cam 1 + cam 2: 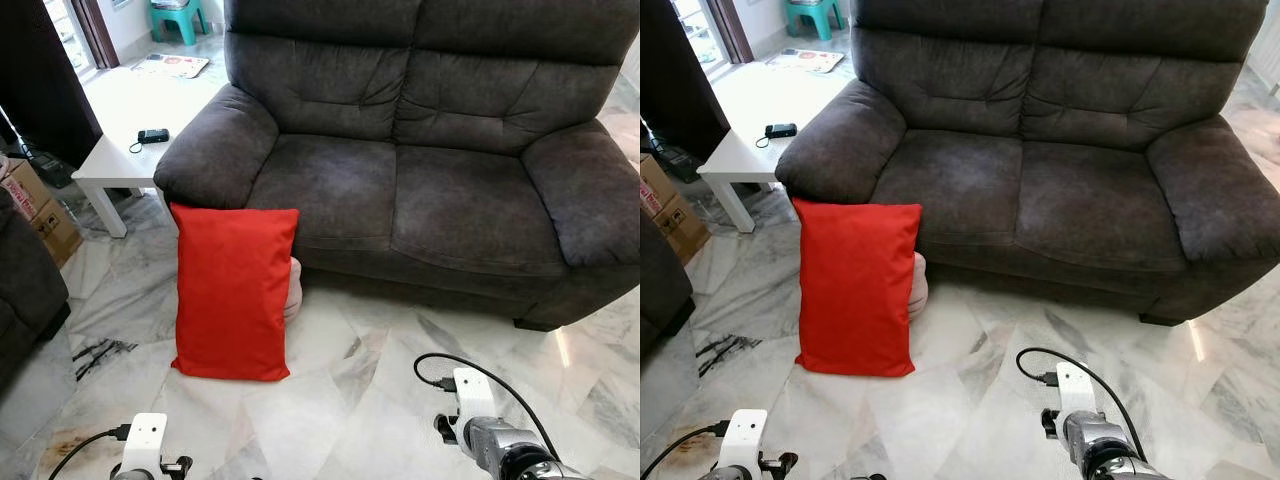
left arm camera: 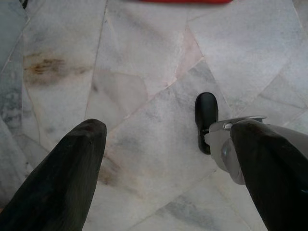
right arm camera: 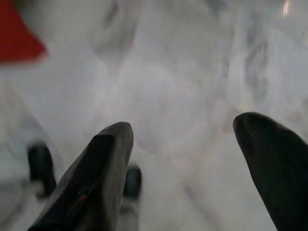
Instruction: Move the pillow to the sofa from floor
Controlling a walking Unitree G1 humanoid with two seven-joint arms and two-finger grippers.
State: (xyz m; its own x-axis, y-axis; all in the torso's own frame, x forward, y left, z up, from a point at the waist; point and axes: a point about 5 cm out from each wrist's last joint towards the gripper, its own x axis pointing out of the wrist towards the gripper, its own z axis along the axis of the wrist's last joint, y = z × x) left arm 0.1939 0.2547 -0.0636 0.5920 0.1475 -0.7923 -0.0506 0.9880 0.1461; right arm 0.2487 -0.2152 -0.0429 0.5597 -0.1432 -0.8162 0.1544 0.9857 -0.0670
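A red pillow [image 1: 233, 291] is standing upright on the marble floor [image 1: 340, 400], leaning against the front of the dark grey sofa [image 1: 420, 160] just below its left armrest. Something pale is peeking out between the pillow and the sofa base; what it is cannot be told. A white side table [image 1: 125, 150] is sitting beside the sofa's left arm, carrying a small black device [image 1: 153, 135]. The left pincer [image 2: 163, 144] is hanging over bare floor short of the pillow, its fingers spread wide with nothing between them. The right pincer [image 3: 187, 144] is likewise gaping empty above the floor, right of the pillow.
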